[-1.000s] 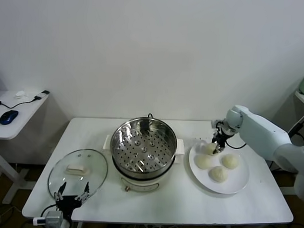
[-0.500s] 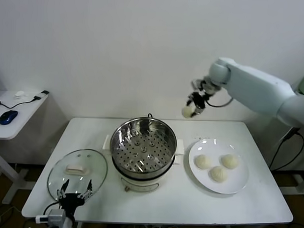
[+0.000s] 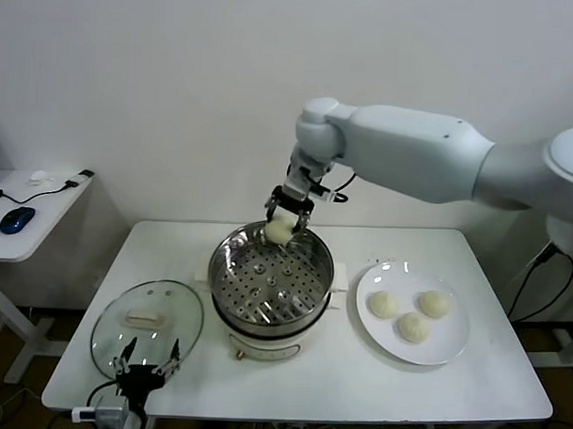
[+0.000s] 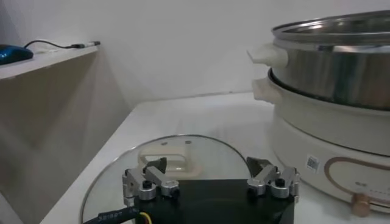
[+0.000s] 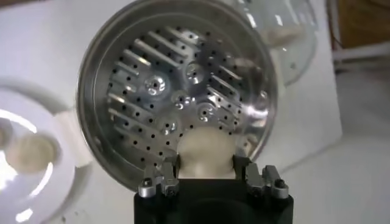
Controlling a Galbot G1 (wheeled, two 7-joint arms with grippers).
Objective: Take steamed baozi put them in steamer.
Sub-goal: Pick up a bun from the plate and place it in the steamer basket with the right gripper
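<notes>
You have a plain white wall (image 3: 178, 98) behind a white table (image 3: 487, 391). A second white side desk (image 3: 22, 226) holds a blue mouse (image 3: 16, 220) and a cable (image 3: 57, 190).

The round stainless-steel steamer with a perforated floor in its white electric base (image 3: 270, 289) stands mid-table. Left of the steamer lies the round glass lid with a white handle (image 3: 147, 324). Right of the steamer sits the flat round white plate (image 3: 451, 347), bearing three pale round baozi (image 3: 412, 326). Above the steamer's far rim hangs a fourth baozi (image 3: 278, 231).
</notes>
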